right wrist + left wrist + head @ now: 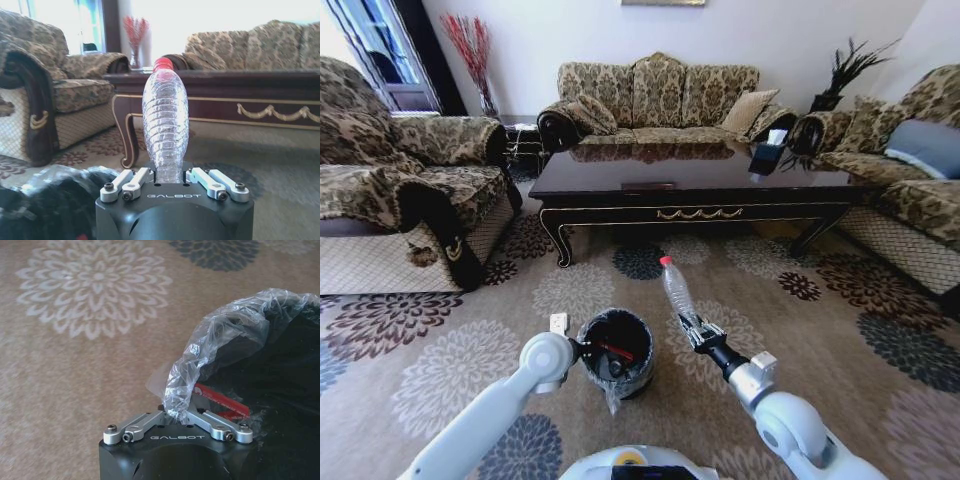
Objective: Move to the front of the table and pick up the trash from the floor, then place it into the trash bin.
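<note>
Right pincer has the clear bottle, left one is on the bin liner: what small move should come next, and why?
Probably swing the right pincer toward the robot's left, over the trash bin. It is shut on the base of the bottle, which is held to the bin's right, outside the rim. The left pincer is shut on the liner, and the bin's mouth looks open.

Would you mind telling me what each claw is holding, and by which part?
The right claw grips a clear, ribbed plastic bottle with a red cap by its base; the left claw pinches the black bin's clear plastic liner at its rim.
</note>
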Robot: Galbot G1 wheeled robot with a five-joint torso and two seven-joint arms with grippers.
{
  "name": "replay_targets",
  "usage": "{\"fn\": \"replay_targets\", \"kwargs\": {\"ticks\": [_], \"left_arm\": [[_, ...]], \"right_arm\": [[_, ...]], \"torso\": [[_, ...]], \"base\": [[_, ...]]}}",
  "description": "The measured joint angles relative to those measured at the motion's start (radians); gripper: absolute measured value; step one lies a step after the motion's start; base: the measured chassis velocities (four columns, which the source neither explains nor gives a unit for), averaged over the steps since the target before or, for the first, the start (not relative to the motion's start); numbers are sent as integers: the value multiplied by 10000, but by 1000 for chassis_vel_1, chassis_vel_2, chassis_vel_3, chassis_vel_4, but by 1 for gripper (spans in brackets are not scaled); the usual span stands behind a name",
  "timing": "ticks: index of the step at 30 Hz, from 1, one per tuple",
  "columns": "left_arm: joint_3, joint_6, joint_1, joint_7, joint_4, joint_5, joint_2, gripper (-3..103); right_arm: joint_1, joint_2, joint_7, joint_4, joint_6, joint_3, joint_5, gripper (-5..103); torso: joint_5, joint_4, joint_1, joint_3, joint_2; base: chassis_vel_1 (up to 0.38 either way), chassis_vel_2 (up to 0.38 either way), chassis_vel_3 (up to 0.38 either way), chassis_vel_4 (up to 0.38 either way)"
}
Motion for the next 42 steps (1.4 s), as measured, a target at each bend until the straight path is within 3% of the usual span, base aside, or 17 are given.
{"fn": "replay_targets", "kwargs": {"ticks": [15,33,40,42], "left_arm": [[2282,0,-2253,-192,955,-340,-707,0],[2933,0,-2724,-244,1557,-290,-1311,0],[2841,0,-2666,-246,1591,-190,-1299,0],[2833,0,-2662,-247,1580,-190,-1280,0]], "right_arm": [[-658,-1,-418,355,86,-118,-542,22],[-934,134,-698,225,213,-273,-1104,21],[-1071,230,-759,193,279,-303,-1331,53],[-1079,235,-760,192,280,-309,-1336,53]], "torso": [[1,-1,0,0,0],[0,-2,0,0,0],[-1,-2,0,0,0],[-1,-1,0,0,0]], "base": [[0,0,0,0],[0,0,0,0],[0,0,0,0],[0,0,0,0]]}}
